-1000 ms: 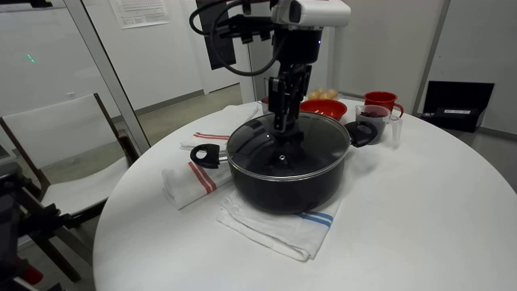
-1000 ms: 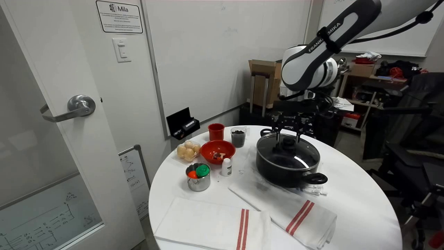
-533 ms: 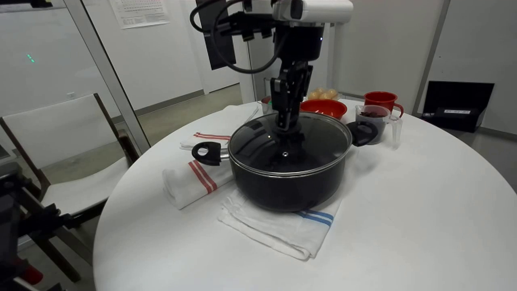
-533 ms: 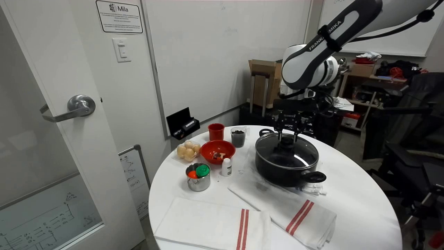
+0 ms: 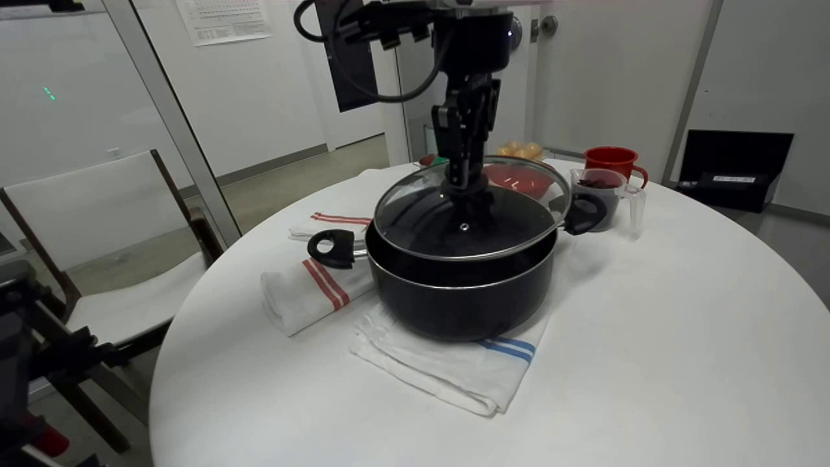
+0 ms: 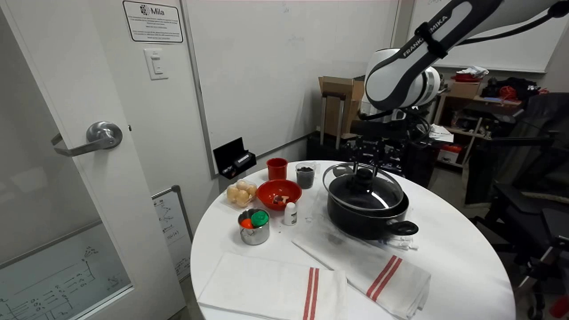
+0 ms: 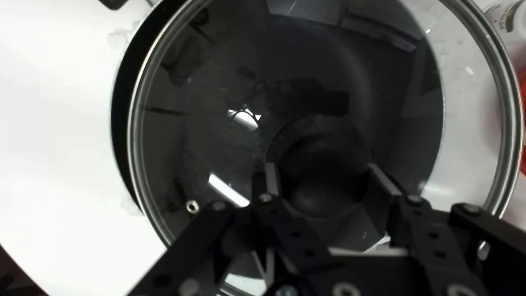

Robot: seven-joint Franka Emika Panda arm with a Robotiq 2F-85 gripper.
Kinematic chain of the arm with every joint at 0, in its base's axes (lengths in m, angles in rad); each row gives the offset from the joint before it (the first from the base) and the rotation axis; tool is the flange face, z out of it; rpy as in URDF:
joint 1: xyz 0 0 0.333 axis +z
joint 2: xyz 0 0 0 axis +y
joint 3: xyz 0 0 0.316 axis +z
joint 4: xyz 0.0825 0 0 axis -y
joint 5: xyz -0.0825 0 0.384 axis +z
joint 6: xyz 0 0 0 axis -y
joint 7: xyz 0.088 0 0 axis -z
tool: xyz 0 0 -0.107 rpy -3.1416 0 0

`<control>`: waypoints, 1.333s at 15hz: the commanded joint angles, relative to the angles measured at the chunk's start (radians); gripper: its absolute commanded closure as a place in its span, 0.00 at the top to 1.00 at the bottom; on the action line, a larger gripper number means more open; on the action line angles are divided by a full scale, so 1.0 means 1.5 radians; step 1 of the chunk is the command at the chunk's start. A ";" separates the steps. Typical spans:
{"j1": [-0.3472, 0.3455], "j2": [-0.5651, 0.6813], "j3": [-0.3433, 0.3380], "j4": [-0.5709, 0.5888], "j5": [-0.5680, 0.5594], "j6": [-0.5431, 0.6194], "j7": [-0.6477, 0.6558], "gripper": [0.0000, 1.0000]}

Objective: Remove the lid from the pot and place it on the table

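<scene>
My tool [image 7: 327, 179] is closed to the width of the knob [image 7: 318, 169], a finger on either side, and so has the lid [image 5: 483, 222] by its middle. The lid hangs straight below me, in the air over the pot [image 5: 460, 312]; being round, it gives me no long axis to mind. In the wrist view it overhangs the pot towards three o'clock, leaving the lip uncovered at nine. The next move, I judge, is to carry it sideways, a little higher first, as the gap beneath looks slim. In an exterior view the pot's handles [image 5: 342, 250] stick out at nine and two o'clock, and its towel [image 5: 447, 384] shows at six. Beyond, the jug [image 5: 608, 189] sits at two and, behind the glass, the bowl [image 6: 279, 194] at one, so I would not swing that way. My widest stretch of bench [image 5: 668, 337] runs from three to five, out to a curved edge; the lid should go down flat there, well inside that edge.
</scene>
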 commanded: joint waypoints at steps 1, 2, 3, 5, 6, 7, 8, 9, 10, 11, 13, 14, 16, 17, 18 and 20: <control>0.014 -0.083 0.008 -0.069 0.006 0.030 -0.023 0.25; 0.018 -0.093 0.010 -0.075 0.004 0.030 -0.027 0.25; 0.027 -0.103 0.011 -0.077 -0.003 0.023 -0.028 0.25; 0.043 -0.115 0.014 -0.071 -0.018 0.006 -0.029 0.25; 0.049 -0.119 0.017 -0.067 -0.022 0.001 -0.032 0.25; 0.057 -0.120 0.019 -0.057 -0.030 -0.011 -0.034 0.25; 0.067 -0.120 0.021 -0.049 -0.039 -0.018 -0.035 0.25; 0.078 -0.120 0.023 -0.039 -0.051 -0.031 -0.035 0.25; 0.088 -0.119 0.027 -0.030 -0.064 -0.045 -0.037 0.25; 0.100 -0.116 0.031 -0.019 -0.080 -0.060 -0.038 0.25; 0.125 -0.106 0.040 0.006 -0.117 -0.101 -0.049 0.25; 0.136 -0.103 0.043 0.015 -0.138 -0.117 -0.053 0.25; 0.156 -0.094 0.053 0.037 -0.171 -0.153 -0.070 0.25; 0.166 -0.089 0.057 0.049 -0.188 -0.169 -0.078 0.25; 0.172 -0.084 0.062 0.061 -0.200 -0.184 -0.093 0.25; 0.186 -0.068 0.070 0.088 -0.226 -0.208 -0.125 0.25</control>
